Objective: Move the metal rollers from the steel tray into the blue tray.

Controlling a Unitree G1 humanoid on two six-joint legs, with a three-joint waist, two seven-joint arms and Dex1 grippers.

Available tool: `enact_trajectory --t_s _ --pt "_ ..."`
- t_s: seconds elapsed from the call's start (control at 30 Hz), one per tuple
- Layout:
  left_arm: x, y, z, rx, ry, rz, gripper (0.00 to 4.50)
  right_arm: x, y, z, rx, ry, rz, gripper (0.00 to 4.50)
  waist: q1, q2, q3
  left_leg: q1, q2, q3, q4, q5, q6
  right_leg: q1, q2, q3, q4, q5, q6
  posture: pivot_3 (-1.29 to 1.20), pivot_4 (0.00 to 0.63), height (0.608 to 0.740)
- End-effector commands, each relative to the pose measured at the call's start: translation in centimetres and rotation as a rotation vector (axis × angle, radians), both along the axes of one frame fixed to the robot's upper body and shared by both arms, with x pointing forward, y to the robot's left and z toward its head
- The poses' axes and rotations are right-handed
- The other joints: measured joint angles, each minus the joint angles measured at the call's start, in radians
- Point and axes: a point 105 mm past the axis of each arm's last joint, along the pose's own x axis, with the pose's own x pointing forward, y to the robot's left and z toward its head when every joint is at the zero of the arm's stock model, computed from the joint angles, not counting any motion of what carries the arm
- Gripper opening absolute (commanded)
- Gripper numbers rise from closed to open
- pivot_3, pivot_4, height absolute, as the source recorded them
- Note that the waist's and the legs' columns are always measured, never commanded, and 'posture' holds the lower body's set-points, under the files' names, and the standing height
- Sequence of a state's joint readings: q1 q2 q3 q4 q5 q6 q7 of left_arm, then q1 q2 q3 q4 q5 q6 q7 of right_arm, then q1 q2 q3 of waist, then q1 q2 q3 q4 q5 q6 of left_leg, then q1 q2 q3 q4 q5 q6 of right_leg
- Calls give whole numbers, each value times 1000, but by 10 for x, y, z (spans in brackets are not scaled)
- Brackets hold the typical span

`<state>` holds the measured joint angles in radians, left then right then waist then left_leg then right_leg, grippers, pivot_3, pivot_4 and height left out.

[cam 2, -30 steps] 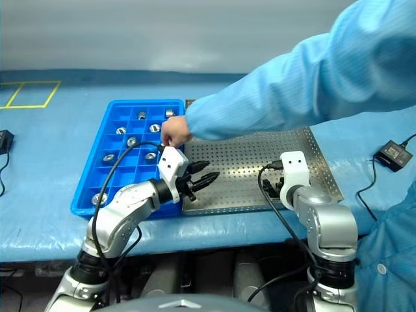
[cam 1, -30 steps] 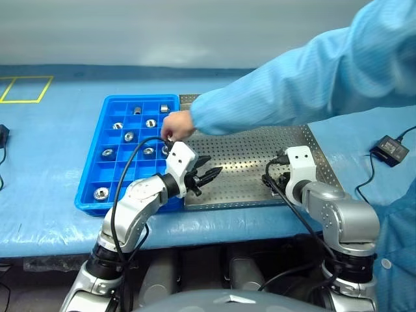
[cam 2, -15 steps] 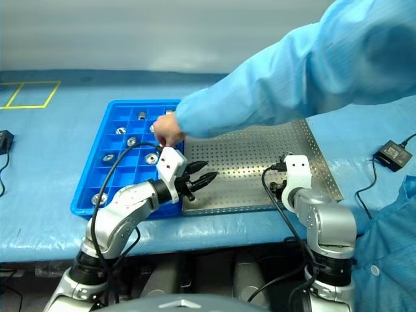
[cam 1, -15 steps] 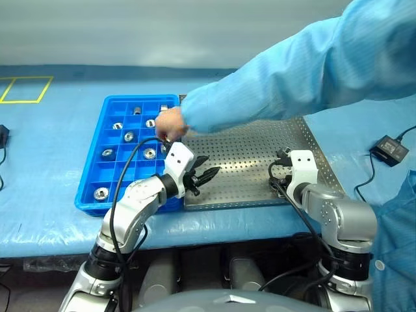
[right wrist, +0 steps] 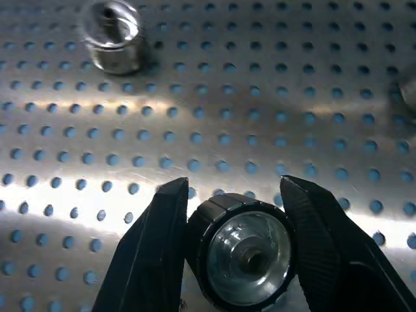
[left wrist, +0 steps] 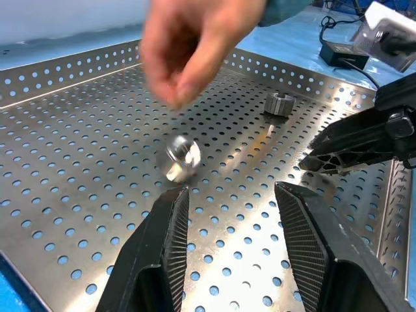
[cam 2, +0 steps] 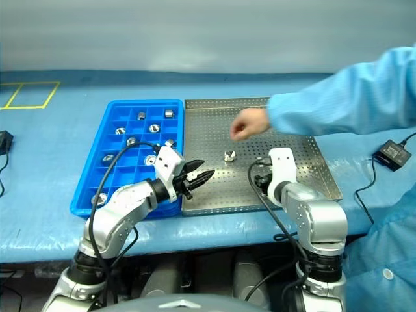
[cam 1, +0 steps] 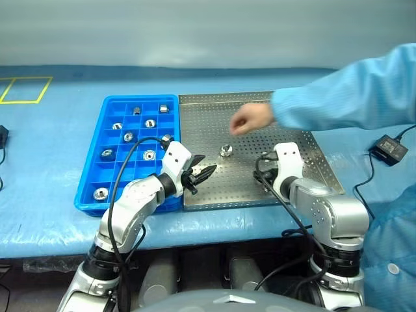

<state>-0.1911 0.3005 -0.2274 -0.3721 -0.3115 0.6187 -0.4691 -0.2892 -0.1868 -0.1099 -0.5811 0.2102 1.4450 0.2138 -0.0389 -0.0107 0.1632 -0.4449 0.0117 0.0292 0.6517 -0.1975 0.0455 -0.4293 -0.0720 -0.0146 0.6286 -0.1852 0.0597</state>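
The steel tray lies on the blue-covered table, touching the right side of the blue tray. A person's hand hovers over the steel tray's middle. The left gripper sits at the steel tray's near-left corner, its fingers spread apart and empty. The right gripper is clamped on one roller above the perforated floor. A loose roller stands near the tray's middle, below the hand. Several metal rollers occupy separate compartments of the blue tray.
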Motion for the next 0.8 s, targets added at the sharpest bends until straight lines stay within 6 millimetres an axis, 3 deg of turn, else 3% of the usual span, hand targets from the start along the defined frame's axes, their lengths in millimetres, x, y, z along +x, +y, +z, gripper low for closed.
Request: enact_trajectory --t_s 0.03,0.13,0.57,0.8 --pt "1 5 10 -7 -46 24 2278 -2 25 26 38 -105 120 1885 1 0 0 0 0 0 0 0 0 0 0 0 0 0 0 -60 150 740" --pt "1 14 10 -5 -45 59 2278 -5 46 35 62 -136 217 1885 2 0 0 0 0 0 0 0 0 0 0 0 0 0 0 -41 150 740" --pt "-9 89 18 69 -81 363 2278 2 118 50 156 -216 490 1885 23 0 0 0 1 0 0 0 0 0 0 0 0 0 0 78 150 740" --pt "-25 102 23 96 -92 394 2278 4 151 54 121 -359 651 1885 44 0 0 0 0 0 -1 0 0 0 0 0 -1 0 0 145 150 740"
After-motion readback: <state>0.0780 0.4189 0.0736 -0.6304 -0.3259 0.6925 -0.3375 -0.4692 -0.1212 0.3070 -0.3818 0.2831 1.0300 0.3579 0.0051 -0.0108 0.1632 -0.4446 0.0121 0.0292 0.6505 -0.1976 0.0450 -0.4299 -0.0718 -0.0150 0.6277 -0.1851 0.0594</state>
